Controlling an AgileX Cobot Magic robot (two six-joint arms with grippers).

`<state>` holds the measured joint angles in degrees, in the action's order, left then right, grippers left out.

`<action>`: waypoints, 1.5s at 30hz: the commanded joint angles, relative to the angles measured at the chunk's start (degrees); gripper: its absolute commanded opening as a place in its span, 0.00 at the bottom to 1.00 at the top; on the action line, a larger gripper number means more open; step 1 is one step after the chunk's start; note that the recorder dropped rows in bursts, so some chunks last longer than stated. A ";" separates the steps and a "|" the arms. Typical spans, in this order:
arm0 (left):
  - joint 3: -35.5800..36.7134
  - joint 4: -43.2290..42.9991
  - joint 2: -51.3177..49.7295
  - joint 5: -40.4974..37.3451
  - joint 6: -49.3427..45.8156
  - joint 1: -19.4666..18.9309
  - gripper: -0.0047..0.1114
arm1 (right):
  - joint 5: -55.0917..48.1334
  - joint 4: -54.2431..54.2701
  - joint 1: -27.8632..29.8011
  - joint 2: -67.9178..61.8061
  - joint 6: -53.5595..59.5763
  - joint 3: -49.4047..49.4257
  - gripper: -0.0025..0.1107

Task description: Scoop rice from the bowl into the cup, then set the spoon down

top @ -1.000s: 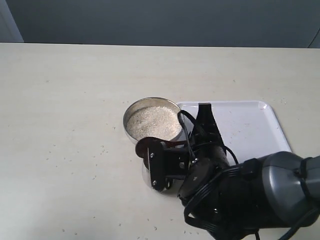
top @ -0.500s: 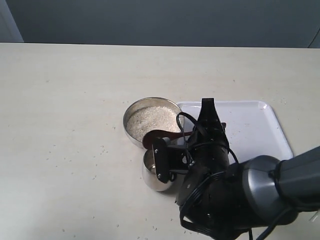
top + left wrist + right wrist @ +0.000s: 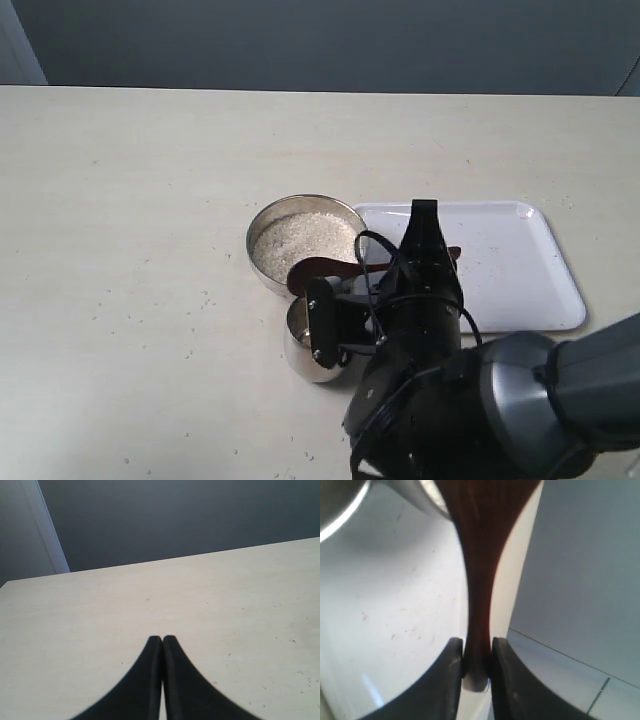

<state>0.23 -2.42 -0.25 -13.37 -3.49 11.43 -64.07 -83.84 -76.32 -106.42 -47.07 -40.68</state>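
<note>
The steel bowl (image 3: 262,232) holds pale rice (image 3: 300,243) at the table's middle. Just in front of it stands the steel cup (image 3: 298,352), partly hidden by my right arm. The dark wooden spoon (image 3: 318,271) hangs level, its oval end over the bowl's near rim and above the cup's far edge; no grains show on it. Its handle runs right over the tray. My right gripper (image 3: 425,252) is shut on the handle's far end, and in the right wrist view my right gripper (image 3: 477,650) pinches the spoon (image 3: 479,575). My left gripper (image 3: 162,639) is shut, with nothing in it, over bare table.
A white tray (image 3: 510,262) lies right of the bowl, and the same tray (image 3: 395,605) fills the right wrist view under the spoon. Stray grains dot the tabletop (image 3: 150,300). My bulky right arm (image 3: 470,400) covers the near right of the table.
The spoon has moved from above the cup back and to the right, toward the bowl's rim and the tray. The cup's mouth now shows more. The left gripper view has no earlier frame.
</note>
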 commanded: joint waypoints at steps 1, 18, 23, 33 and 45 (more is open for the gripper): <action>-0.23 -0.05 0.25 0.08 0.37 0.26 0.04 | -0.82 1.14 -4.08 1.33 -2.28 0.36 0.01; -0.23 -0.05 0.25 0.08 0.37 0.26 0.04 | -5.89 1.65 -5.09 1.09 -4.40 2.47 0.01; -0.23 -0.05 0.25 0.08 0.37 0.26 0.04 | -5.89 2.50 -4.95 1.51 -4.40 2.97 0.01; -0.23 -0.05 0.25 0.08 0.37 0.26 0.04 | -3.42 7.15 -4.95 1.51 -3.88 3.37 0.01; -0.23 -0.05 0.25 0.08 0.37 0.26 0.04 | 1.79 4.65 -4.95 1.51 -3.88 3.37 0.01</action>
<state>0.23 -2.42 -0.25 -13.37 -3.49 11.43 -63.26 -78.51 -81.21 -105.41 -50.97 -37.47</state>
